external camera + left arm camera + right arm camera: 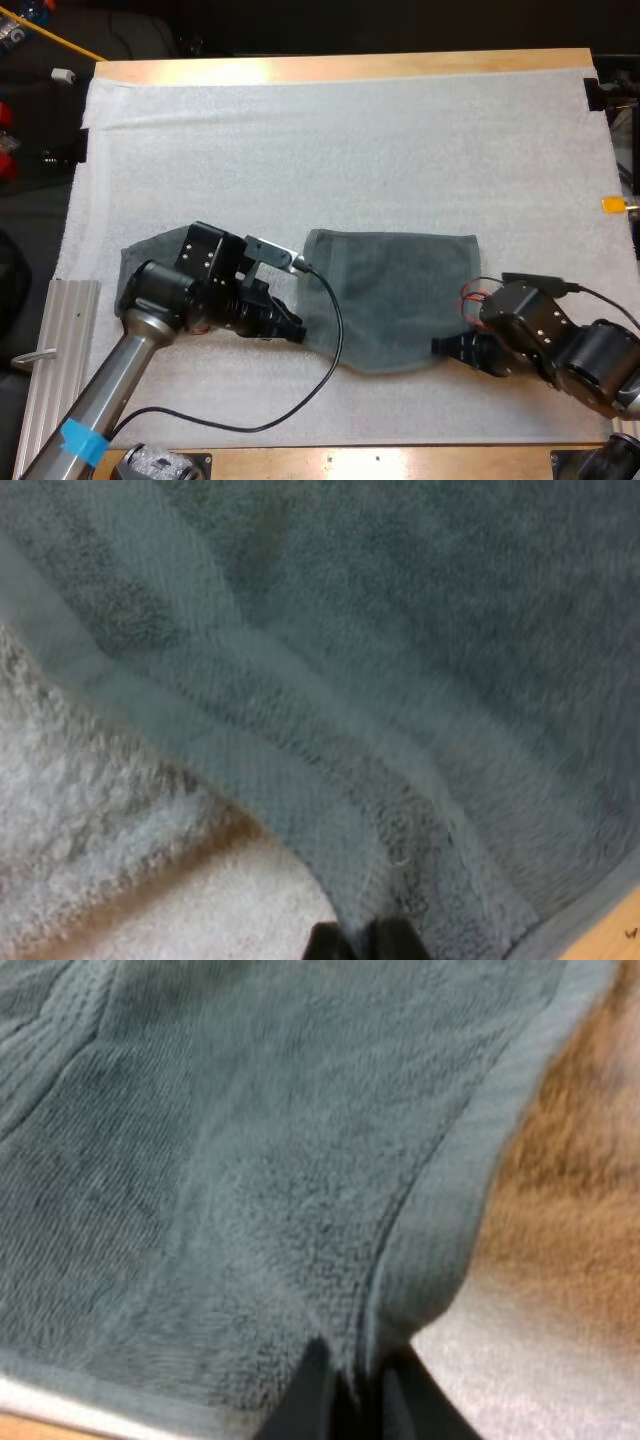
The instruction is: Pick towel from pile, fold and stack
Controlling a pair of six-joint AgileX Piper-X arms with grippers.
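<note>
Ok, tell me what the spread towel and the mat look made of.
Spread towel: dark grey-green terry cloth, likely cotton; fuzzy pile, flat woven hem band. Mat: white, matte, finely textured, probably terry towelling with a looped pile.

A dark grey-green terry towel [395, 295] is held spread above the white mat [350, 150] by both grippers, right of centre and close to the worktop's [350, 68] near edge. Its near hem bulges outward. A patch of the same cloth [135, 262] lies by the mat's left edge, partly covered.
</note>
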